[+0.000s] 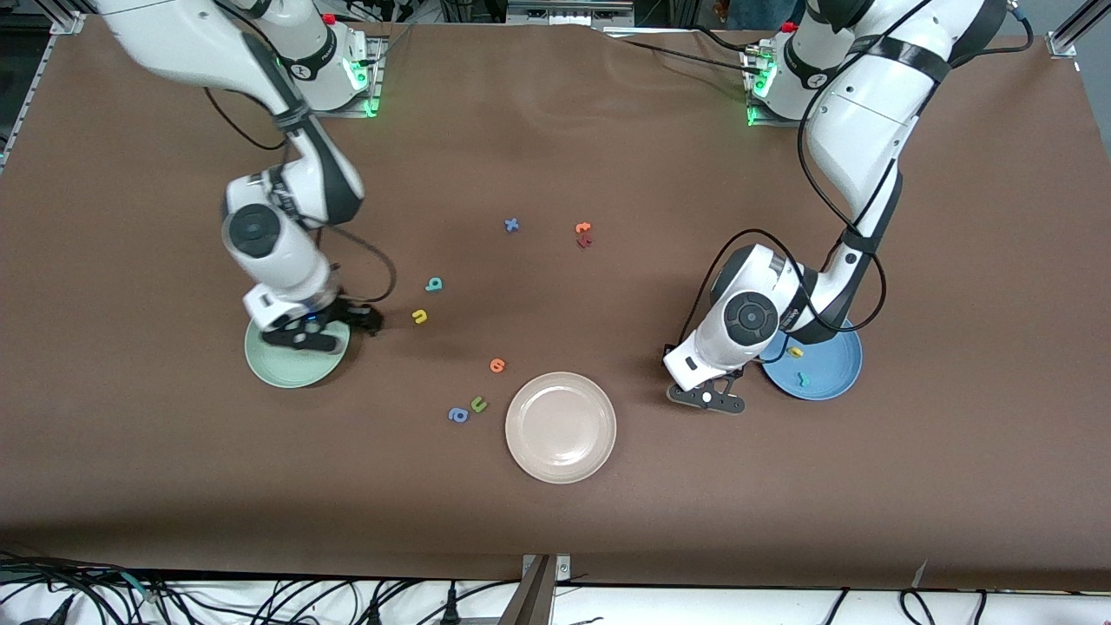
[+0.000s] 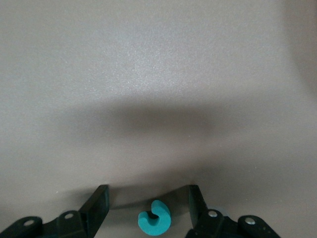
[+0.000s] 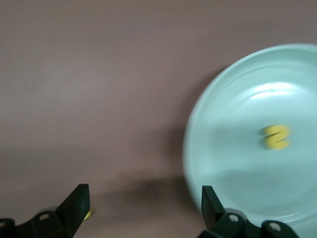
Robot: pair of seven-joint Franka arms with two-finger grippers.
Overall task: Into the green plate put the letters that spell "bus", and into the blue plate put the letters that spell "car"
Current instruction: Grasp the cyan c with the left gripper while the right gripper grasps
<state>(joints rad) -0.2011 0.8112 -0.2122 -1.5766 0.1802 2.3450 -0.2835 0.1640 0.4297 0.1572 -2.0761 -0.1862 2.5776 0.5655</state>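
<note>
Progress: approx. half done. My right gripper [image 1: 347, 323] hangs over the green plate [image 1: 269, 369], jaws wide, nothing held; the yellow "s" [image 3: 276, 137] lies inside. Teal "b" [image 1: 433, 284] and yellow "u" [image 1: 419, 316] rest on the table [image 1: 555, 130] near that plate, toward centre, still to move. My left gripper [image 1: 707, 398] sits low beside the blue plate [image 1: 838, 382], jaws apart astride the teal "c" [image 2: 154, 218], not clamped. Yellow "a" [image 1: 793, 352] and teal "r" [image 1: 804, 379] already lie in blue. Letters: tiny, matte, chunky.
</note>
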